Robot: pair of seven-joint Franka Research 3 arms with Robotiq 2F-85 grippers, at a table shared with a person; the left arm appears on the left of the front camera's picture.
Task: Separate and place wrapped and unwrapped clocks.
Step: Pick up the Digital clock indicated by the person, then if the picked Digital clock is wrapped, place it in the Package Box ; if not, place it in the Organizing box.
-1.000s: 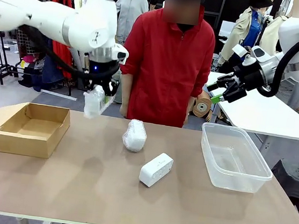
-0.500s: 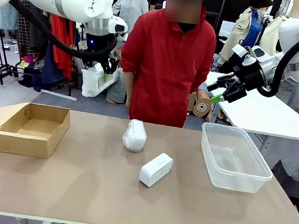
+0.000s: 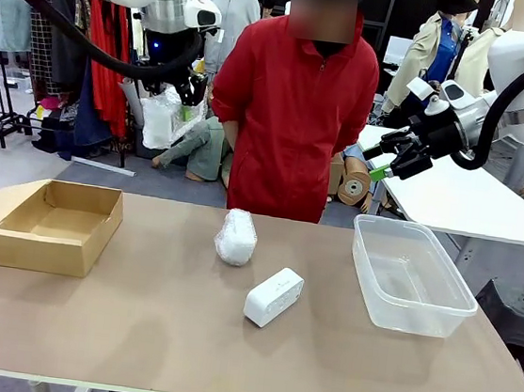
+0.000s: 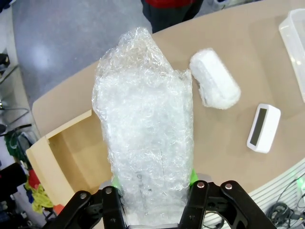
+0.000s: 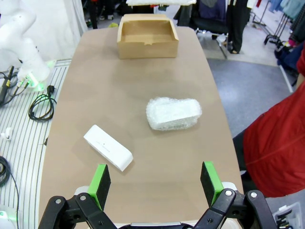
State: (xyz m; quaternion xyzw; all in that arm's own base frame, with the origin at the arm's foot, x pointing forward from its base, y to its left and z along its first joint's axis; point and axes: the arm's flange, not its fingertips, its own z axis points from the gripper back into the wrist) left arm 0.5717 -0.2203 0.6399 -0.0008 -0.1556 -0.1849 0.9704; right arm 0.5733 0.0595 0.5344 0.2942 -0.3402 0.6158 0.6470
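My left gripper (image 3: 187,93) hangs high above the table's far left, shut on a clock wrapped in crinkly plastic (image 3: 164,119); the left wrist view shows that bundle (image 4: 145,138) clamped between the green pads. A second wrapped clock (image 3: 236,237) (image 4: 214,84) (image 5: 173,113) lies mid-table near the person. The bare white block clock (image 3: 273,297) (image 4: 263,127) (image 5: 108,147) lies just in front of it. Raised at the far right, my right gripper (image 3: 382,159) (image 5: 155,180) stands open with nothing between its fingers.
An open cardboard box (image 3: 50,224) (image 4: 71,162) (image 5: 147,36) sits at the table's left end, a clear plastic tub (image 3: 409,274) at the right. A person in a red jacket (image 3: 295,115) stands at the far edge, arms down.
My left arm has lifted the wrapped clock higher and slightly back from above the table. The right arm, the person and the things on the table have stayed put.
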